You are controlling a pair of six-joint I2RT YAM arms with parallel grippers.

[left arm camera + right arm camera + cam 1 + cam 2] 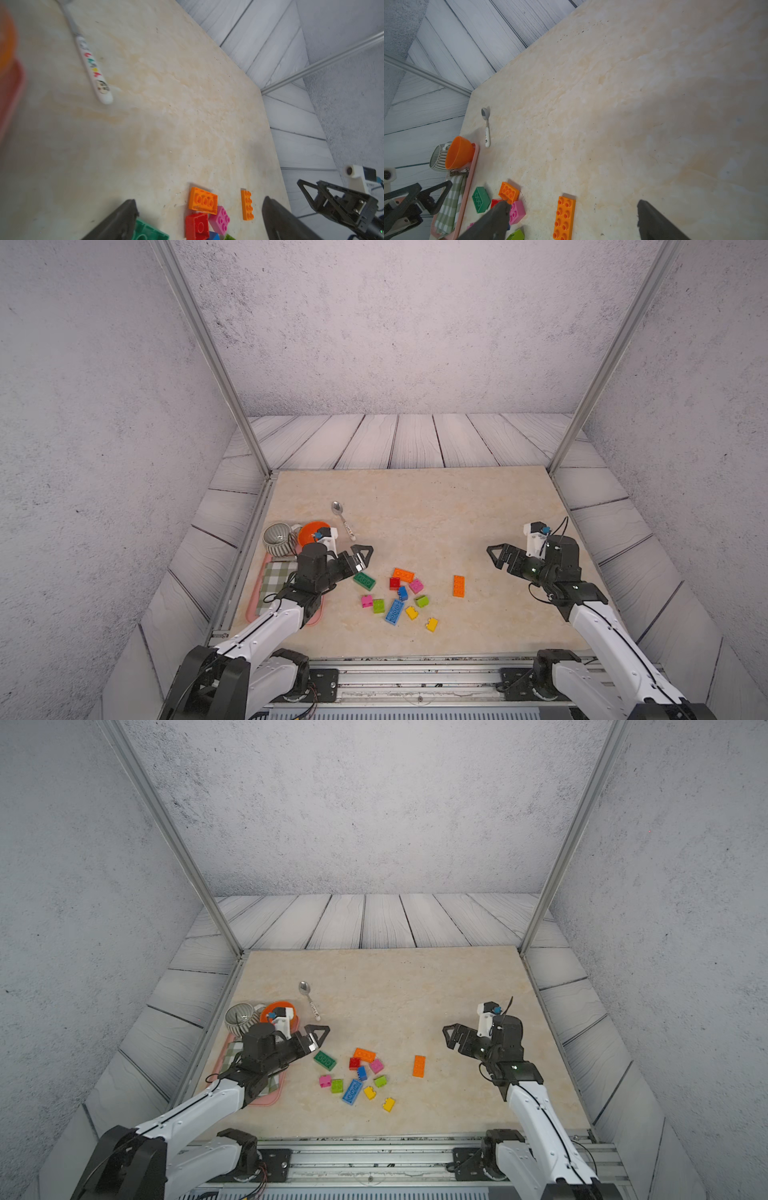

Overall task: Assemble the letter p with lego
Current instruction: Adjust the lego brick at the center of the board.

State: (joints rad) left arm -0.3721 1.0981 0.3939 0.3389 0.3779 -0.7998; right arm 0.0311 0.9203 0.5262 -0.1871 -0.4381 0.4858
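The lego lies loose on the beige table [415,506], near its front middle. A long green brick [364,580] sits just below my left gripper [365,558], which hangs open and empty. Beside it are an upturned orange brick [403,574], a red one [395,583] and a pink one [416,585]. Nearer the front lie a long blue brick [394,612] and two yellow ones [412,612]. A long orange brick [459,586] lies apart, studs up, left of my open, empty right gripper [494,558]. In the right wrist view that orange brick [564,217] shows between the spread fingers [500,209].
At the table's left edge a pink tray [251,605] holds a green checked cloth [274,578], an orange bowl [308,534] and a striped cup [277,540]. A spoon [343,519] lies behind the bricks. Metal frame posts [257,448] stand at the far corners.
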